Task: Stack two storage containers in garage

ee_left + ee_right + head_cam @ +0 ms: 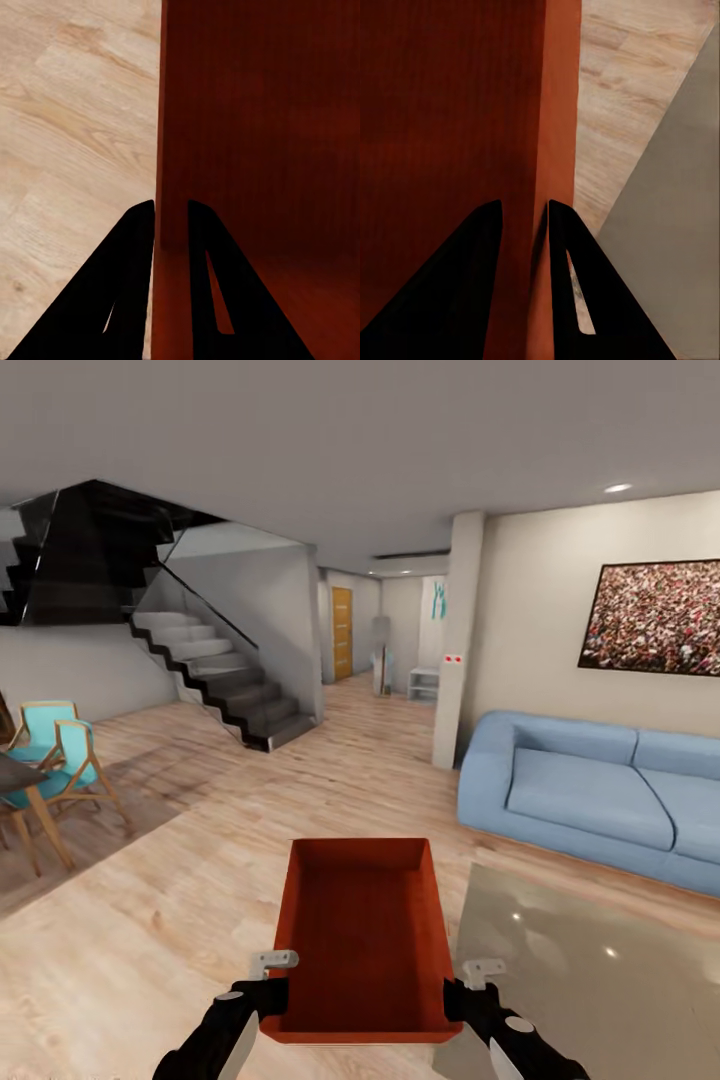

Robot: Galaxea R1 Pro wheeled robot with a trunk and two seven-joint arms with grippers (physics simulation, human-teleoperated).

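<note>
Orange-red, thin-walled and open-topped, the rectangular storage container (pixel 365 935) you are carrying hangs out in front of the trunk over the light wood plank floor (pixel 150 920) of the living room, with the blue sofa (pixel 590 790) off to your right and a glossy grey-beige surface (pixel 580 980) just beside the bin. It is empty, so judge it light but a little flexible; those plain walls look smooth and could slide or twist if one side slackens. You hold it in the sensible place, on both long walls near the corners closest to you. Your left gripper (pixel 171 217) is pinched onto the left wall, one finger inside, one outside. Your right gripper (pixel 523 217) is clamped on the right wall the same way. Keep both pinches even while the base drives toward the garage.
</note>
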